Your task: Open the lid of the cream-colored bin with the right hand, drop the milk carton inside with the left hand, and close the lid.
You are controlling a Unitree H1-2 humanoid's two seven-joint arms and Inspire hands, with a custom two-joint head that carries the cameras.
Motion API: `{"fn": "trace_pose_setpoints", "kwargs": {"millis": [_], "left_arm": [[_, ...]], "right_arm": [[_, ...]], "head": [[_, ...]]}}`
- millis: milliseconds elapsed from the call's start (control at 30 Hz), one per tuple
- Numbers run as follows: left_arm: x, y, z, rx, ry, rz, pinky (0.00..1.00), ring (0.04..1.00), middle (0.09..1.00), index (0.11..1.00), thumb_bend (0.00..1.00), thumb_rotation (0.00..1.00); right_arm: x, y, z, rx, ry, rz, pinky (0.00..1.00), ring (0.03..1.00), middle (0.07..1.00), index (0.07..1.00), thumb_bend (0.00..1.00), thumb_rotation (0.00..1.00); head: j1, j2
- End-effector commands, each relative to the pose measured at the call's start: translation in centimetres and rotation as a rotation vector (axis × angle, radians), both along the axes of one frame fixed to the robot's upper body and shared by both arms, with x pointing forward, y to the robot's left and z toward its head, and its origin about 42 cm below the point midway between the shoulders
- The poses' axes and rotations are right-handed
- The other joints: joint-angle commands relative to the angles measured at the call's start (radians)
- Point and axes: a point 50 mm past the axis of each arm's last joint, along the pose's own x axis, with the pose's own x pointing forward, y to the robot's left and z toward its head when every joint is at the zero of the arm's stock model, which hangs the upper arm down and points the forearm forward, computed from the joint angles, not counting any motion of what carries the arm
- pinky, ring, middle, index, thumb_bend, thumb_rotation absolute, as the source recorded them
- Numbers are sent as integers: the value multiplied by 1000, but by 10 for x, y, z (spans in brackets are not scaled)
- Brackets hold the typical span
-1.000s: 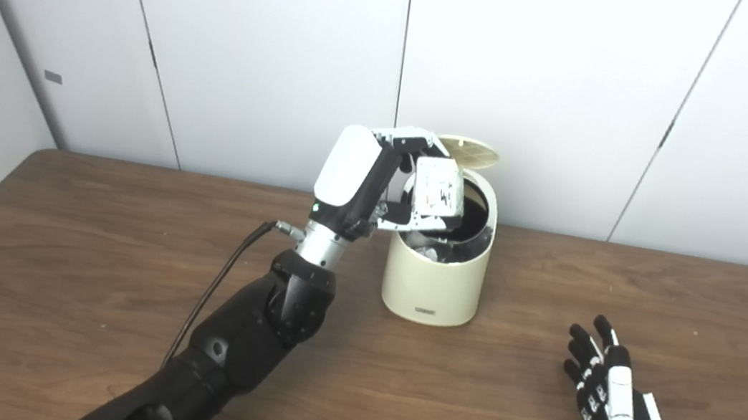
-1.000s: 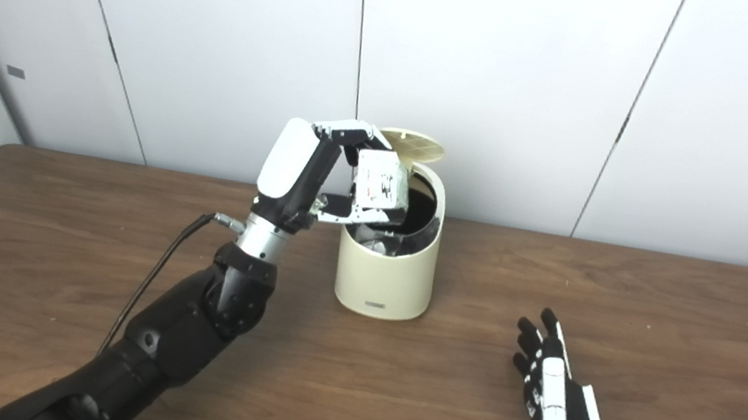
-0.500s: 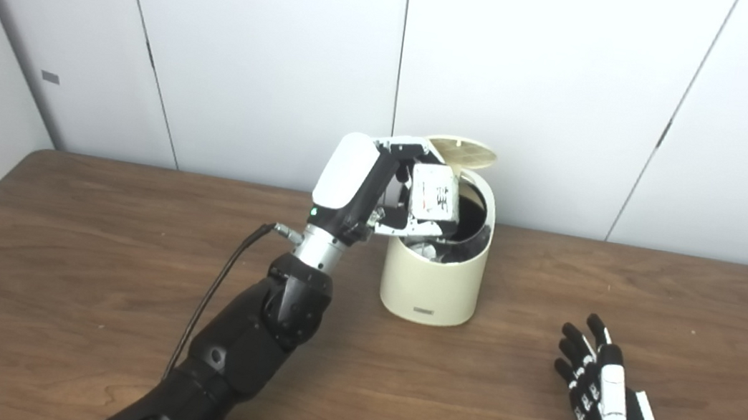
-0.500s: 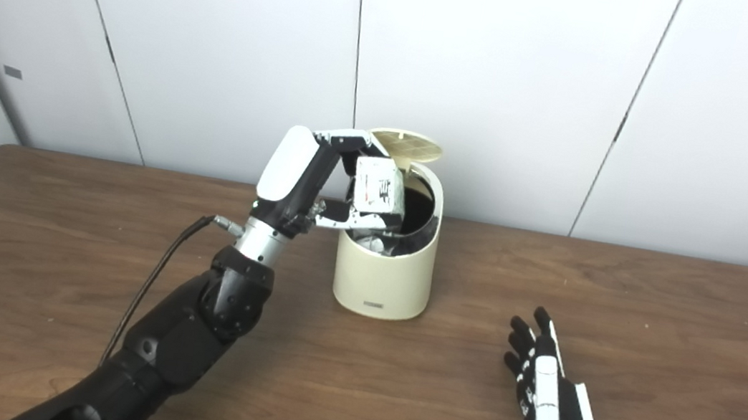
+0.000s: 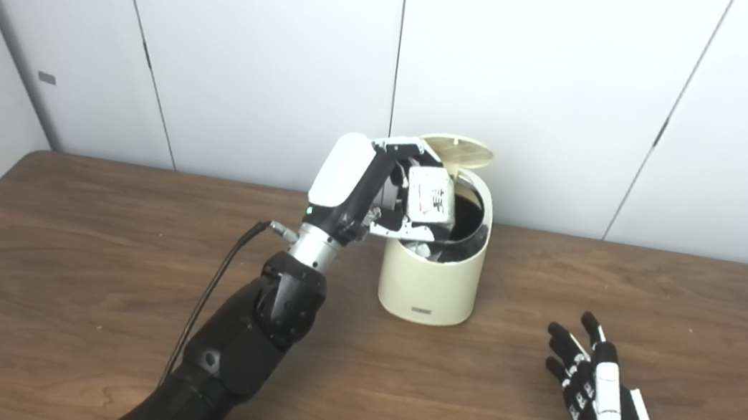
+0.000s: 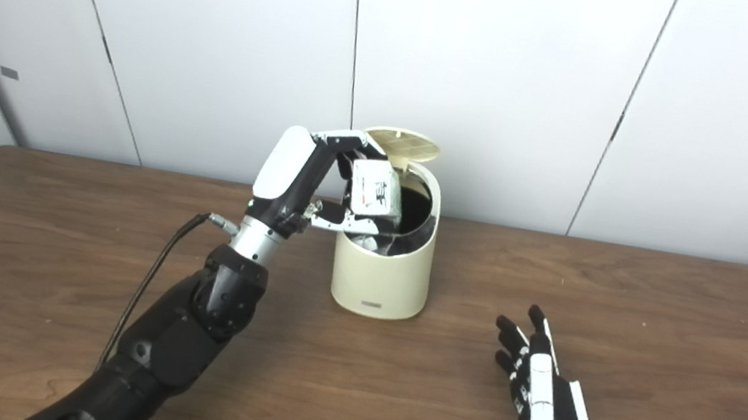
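Left hand [image 5: 377, 185] lowered, gripping milk carton [image 5: 432, 197]

my left hand [image 5: 377, 189] tipped the milk carton [image 5: 431, 196] lower into the bin [image 5: 433, 283] mouth, my right hand [image 5: 597, 406] edged left

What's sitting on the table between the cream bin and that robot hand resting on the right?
Nothing: between the cream bin and the right robot hand there is only bare wooden table, as both eye views show.
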Motion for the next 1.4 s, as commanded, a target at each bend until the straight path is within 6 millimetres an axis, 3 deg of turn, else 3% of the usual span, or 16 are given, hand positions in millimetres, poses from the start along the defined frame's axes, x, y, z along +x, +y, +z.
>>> {"fn": "trace_pose_setpoints", "kwargs": {"millis": [0, 933, 1100, 1333, 1367], "left_arm": [[4, -1, 22, -33, -58, -18, 401, 460, 554, 549, 1000, 80], [4, 2, 25, -16, -14, -51, 455, 502, 586, 579, 1000, 116], [4, 3, 25, 13, 8, -73, 474, 521, 605, 595, 1000, 213], [5, 1, 27, -3, 17, -66, 465, 509, 590, 583, 1000, 253], [4, 0, 27, -10, 23, -64, 461, 506, 589, 581, 1000, 221]], "right_arm": [[4, 3, 15, -2, -70, 13, 906, 913, 871, 994, 548, 1000], [5, 7, 19, -9, -69, 7, 872, 881, 833, 979, 541, 1000], [4, 7, 20, -13, -68, 5, 882, 888, 835, 980, 537, 1000], [5, 6, 20, -18, -69, 4, 873, 886, 841, 980, 548, 1000], [4, 5, 20, -19, -69, 4, 874, 885, 839, 980, 547, 1000]], "head": [[1, 1], [-6, 9], [-7, 9], [-7, 16], [-6, 15]]}}
